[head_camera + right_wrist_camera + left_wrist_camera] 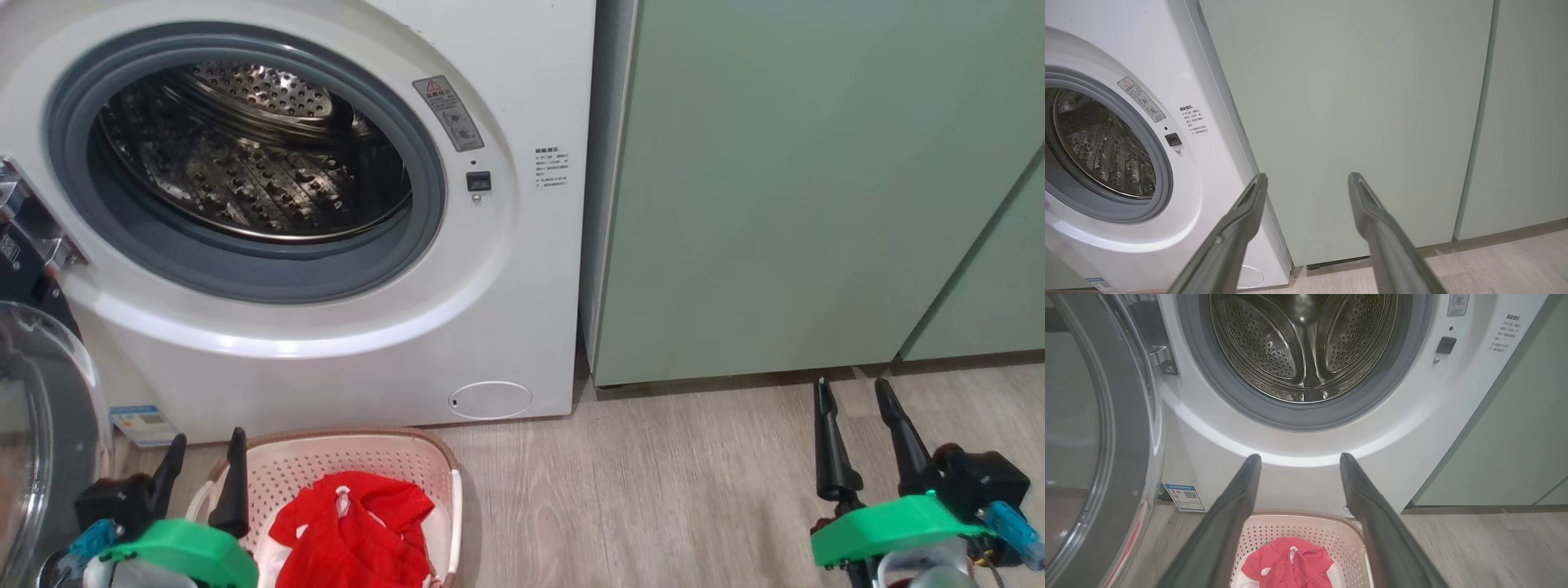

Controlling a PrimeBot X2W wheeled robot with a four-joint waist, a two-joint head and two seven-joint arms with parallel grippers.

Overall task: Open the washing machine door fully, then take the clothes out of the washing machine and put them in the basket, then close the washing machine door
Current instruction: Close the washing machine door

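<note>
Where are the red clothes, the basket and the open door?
red clothes (pixel 359 531): head view, middle of heap.
basket (pixel 343 457): head view, perforated back wall.
washing machine door (pixel 1124 457): left wrist view, dark rim.

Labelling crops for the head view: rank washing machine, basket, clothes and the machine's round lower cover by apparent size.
1. washing machine
2. basket, cropped at the bottom edge
3. clothes
4. round lower cover

I count | washing machine: 1 | washing machine door: 1 | basket: 1 | red clothes: 1 heap, pieces cannot be told apart | pale green cabinet fronts: 2 | blue sticker: 1 | my grippers: 2, left gripper and right gripper, 2 fingers each
</note>
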